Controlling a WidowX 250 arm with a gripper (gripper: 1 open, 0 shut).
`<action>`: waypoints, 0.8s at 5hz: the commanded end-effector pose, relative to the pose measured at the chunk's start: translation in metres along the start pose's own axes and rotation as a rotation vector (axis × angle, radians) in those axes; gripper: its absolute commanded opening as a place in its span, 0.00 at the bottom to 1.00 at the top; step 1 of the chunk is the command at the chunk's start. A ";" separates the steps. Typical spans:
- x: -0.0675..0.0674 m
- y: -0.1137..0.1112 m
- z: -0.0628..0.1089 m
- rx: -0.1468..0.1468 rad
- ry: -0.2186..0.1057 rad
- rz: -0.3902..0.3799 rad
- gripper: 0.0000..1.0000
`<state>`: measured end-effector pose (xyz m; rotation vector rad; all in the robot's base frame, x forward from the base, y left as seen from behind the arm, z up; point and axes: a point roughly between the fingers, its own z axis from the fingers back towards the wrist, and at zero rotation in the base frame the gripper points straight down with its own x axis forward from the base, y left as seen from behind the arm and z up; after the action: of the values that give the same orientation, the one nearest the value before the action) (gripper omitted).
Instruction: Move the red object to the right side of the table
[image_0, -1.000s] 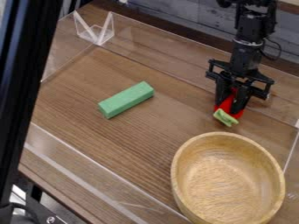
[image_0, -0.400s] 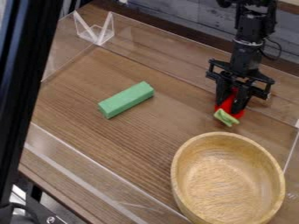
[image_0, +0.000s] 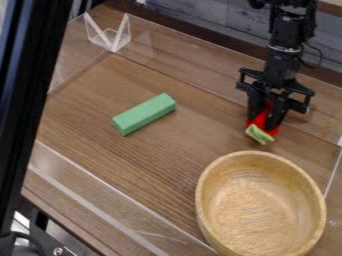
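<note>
Red toy (image_0: 274, 124), camera view: you have it right at the jaws of the gripper (image_0: 270, 116), low between the dark fingers, no sideways gap to close. Jaws look drawn in on its red body, so call it a pinch; you can't see the contact pads themselves, the black linkage covers them. Long axis runs slantwise, far-right to near-left, with the pale green leafy end (image_0: 259, 134) poking out toward near-left, free of the fingers. Toy sits in the right part of the table (image_0: 174, 165), just beyond the far rim of the wooden bowl (image_0: 261, 205), and well apart from the green block (image_0: 144, 114) off to the left. Can't tell whether its underside touches the wood or hangs slightly above. Only one arm to consider, and it reaches in from the far right, directly over the toy. Judging from this, you're early in the task: the toy is only just gripped, so what remains is probably a lift and a carry. Keep the leafy end off the bowl rim if you shift nearer; a rounded body like that could roll once you let go.
</note>
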<state>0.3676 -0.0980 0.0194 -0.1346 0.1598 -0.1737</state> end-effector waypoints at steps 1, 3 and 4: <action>0.004 -0.047 -0.008 -0.021 -0.023 -0.121 0.00; 0.004 -0.051 -0.008 -0.027 -0.024 -0.128 0.00; 0.003 -0.052 -0.008 -0.028 -0.023 -0.130 1.00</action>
<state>0.3659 -0.1096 0.0191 -0.1439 0.1611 -0.1933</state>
